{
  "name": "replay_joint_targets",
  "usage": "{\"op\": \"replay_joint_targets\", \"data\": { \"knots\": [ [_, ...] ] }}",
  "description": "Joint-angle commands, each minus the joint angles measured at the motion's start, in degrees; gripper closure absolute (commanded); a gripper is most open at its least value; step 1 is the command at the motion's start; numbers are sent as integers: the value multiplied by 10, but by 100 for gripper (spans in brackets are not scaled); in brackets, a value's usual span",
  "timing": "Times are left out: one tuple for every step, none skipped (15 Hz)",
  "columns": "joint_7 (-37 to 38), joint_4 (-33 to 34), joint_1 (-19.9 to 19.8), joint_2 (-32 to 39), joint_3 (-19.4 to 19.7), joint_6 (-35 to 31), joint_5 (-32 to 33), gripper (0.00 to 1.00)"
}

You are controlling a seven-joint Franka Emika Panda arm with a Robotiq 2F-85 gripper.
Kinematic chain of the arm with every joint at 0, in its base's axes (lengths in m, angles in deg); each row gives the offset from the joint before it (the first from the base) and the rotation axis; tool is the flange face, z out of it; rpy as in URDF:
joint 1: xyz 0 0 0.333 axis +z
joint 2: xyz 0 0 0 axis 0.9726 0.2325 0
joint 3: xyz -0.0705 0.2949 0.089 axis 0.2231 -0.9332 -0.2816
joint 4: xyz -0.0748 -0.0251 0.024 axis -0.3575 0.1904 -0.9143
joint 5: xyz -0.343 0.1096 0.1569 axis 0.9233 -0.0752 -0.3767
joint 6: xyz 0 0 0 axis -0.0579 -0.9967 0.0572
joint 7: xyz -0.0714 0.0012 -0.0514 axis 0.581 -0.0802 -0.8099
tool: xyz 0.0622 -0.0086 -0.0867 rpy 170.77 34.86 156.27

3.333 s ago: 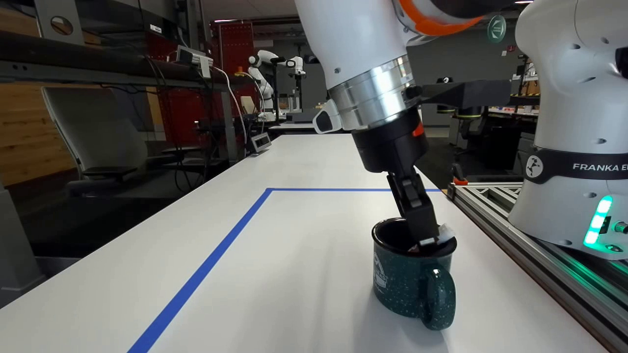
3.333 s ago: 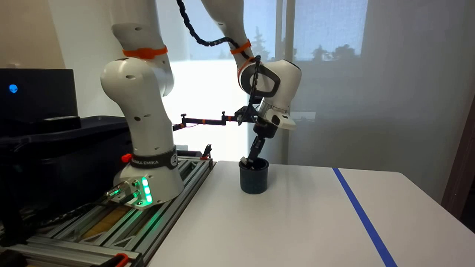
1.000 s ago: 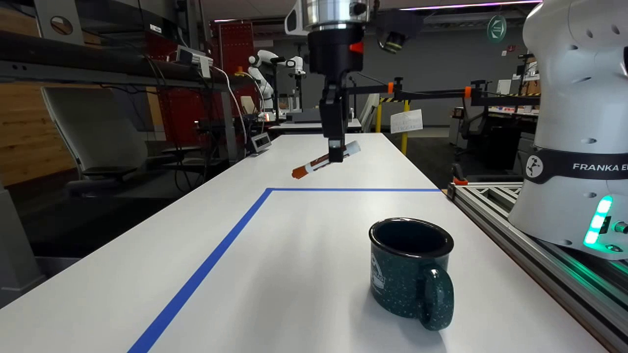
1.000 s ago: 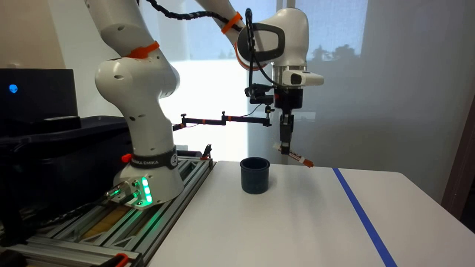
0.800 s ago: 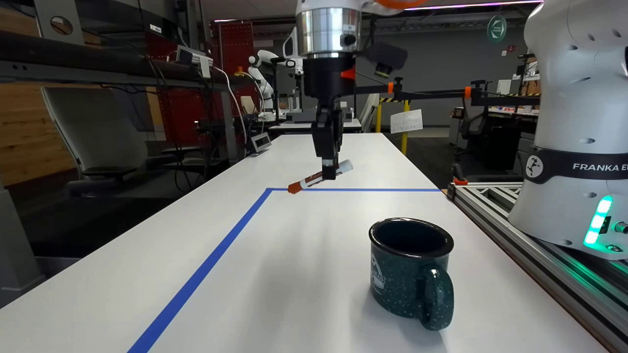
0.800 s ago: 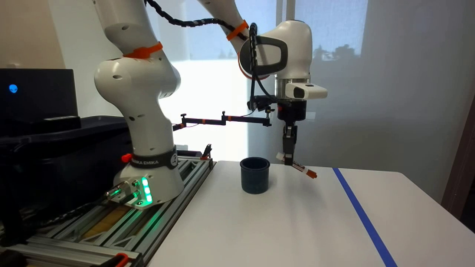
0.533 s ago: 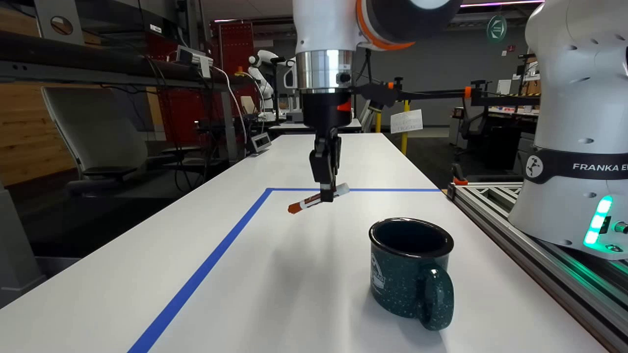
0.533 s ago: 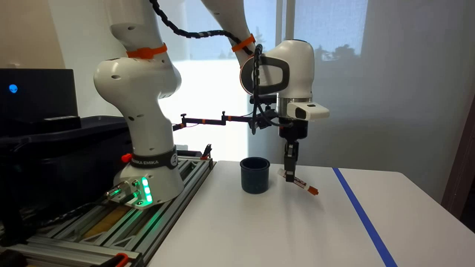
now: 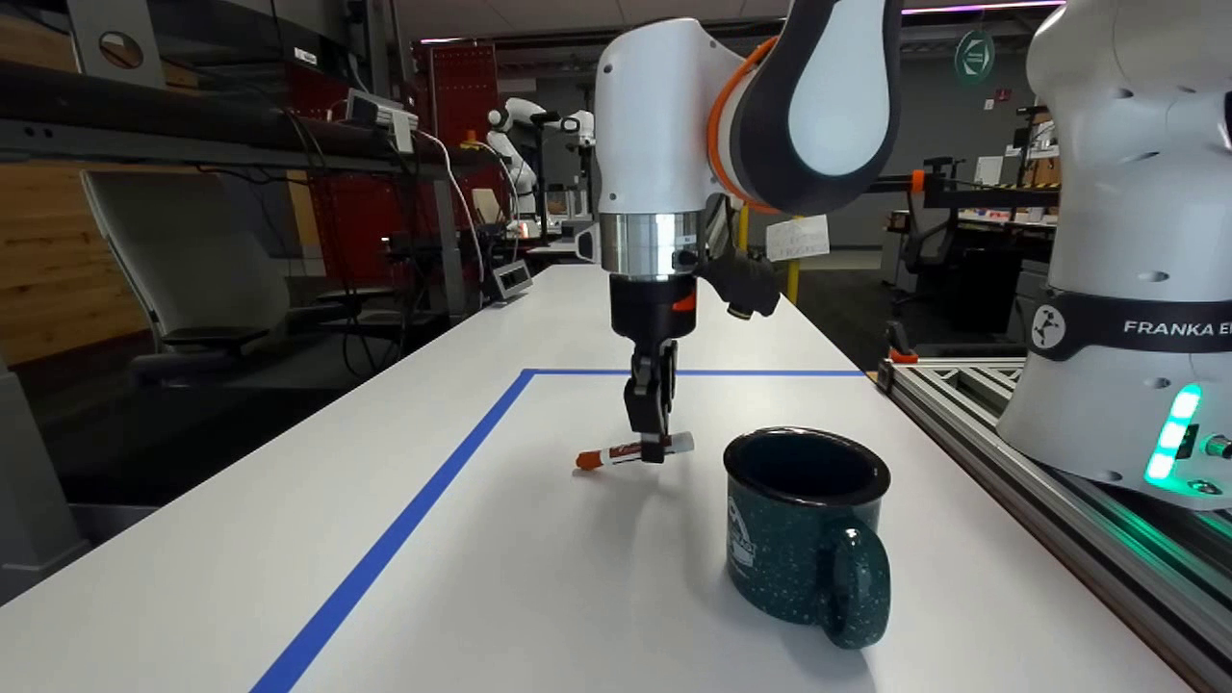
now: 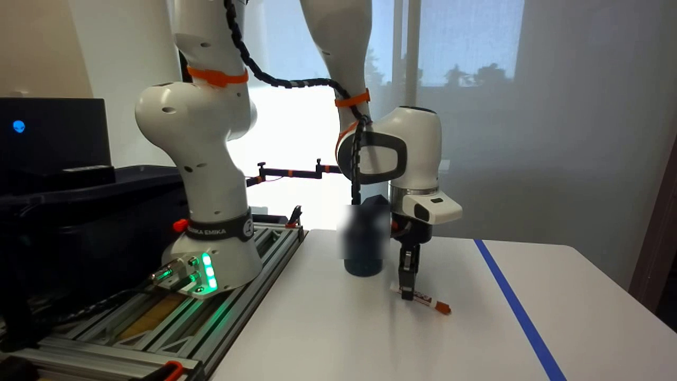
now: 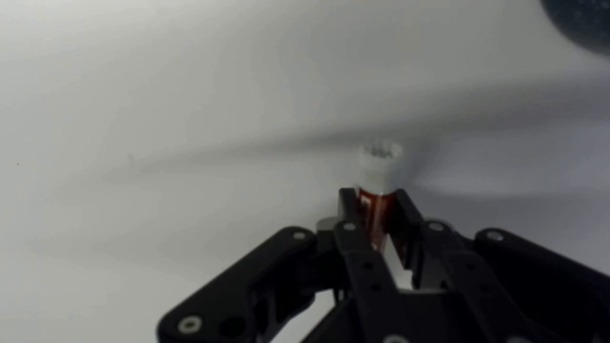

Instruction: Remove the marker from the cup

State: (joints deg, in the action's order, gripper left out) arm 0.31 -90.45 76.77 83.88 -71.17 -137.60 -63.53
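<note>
The marker has a white end, a red-and-white body and an orange end. It is held crosswise low over the table, its orange end tilted down, also in an exterior view. Whether that end touches the table I cannot tell. My gripper points down, shut on the marker's body. In the wrist view the marker's white end sticks out past the fingertips. The dark green speckled cup stands upright beside the gripper, apart from it. Its edge shows in the wrist view. Its upper part is blurred in an exterior view.
Blue tape runs along the white table and across it. The robot's base stands on a metal rail frame along one table edge. A black boom reaches out behind the cup. A black bin stands behind the base.
About 3 seconds ago my gripper was tilted inside the cup. Since then it has come out with the marker, turned upright, and lowered beside the cup. The marker now lies flatter.
</note>
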Motion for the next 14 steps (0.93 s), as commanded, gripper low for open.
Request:
{"op": "replay_joint_targets", "data": {
  "knots": [
    [3,0,49,31,37,-23,-9,54],
    [-1,1,57,31,38,-16,-19,49],
    [2,1,67,23,39,6,-27,41],
    [-5,1,69,13,30,24,-41,34],
    [-5,2,73,-1,24,48,-50,25],
    [6,4,83,-17,27,71,-49,18],
    [6,7,86,-34,24,102,-51,11],
    [15,-14,92,-72,28,126,-39,3],
    [31,-32,94,-113,32,156,-21,0],
    [36,-6,88,-121,23,201,-17,0],
    [40,10,79,-142,14,251,-14,0],
    [47,-10,88,-188,23,289,-9,0],
    [47,-2,63,-211,-2,336,-8,0],
    [39,5,57,-241,-11,382,-15,0]
  ]
}}
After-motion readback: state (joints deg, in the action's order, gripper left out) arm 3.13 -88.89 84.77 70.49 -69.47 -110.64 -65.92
